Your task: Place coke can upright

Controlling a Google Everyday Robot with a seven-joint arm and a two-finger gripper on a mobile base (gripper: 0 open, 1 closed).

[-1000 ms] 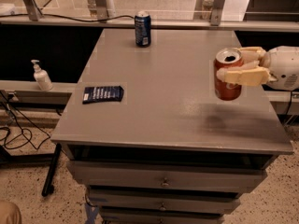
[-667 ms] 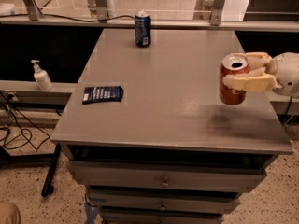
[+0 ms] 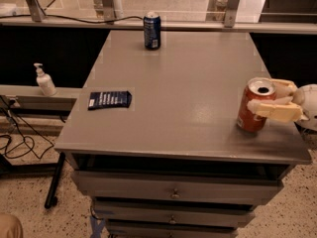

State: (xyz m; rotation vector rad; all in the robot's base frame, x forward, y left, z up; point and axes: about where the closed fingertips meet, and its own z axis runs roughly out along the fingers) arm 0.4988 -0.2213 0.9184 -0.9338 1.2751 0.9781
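The coke can (image 3: 251, 114), red-orange with a silver top and pull-tab opening, stands upright at the right front of the grey table (image 3: 188, 83). Its base is at the table surface or just above it; I cannot tell which. My gripper (image 3: 260, 96) reaches in from the right edge. Its cream fingers (image 3: 277, 111) sit on either side of the can's upper half, shut on it.
A dark blue can (image 3: 152, 30) stands upright at the table's back edge. A dark blue packet (image 3: 110, 99) lies flat near the left edge. A soap pump bottle (image 3: 44, 80) stands on a ledge to the left. Drawers (image 3: 173, 192) are below the tabletop.
My gripper has moved down and slightly right with the coke can, bringing it from above the table to the surface near the right front edge.
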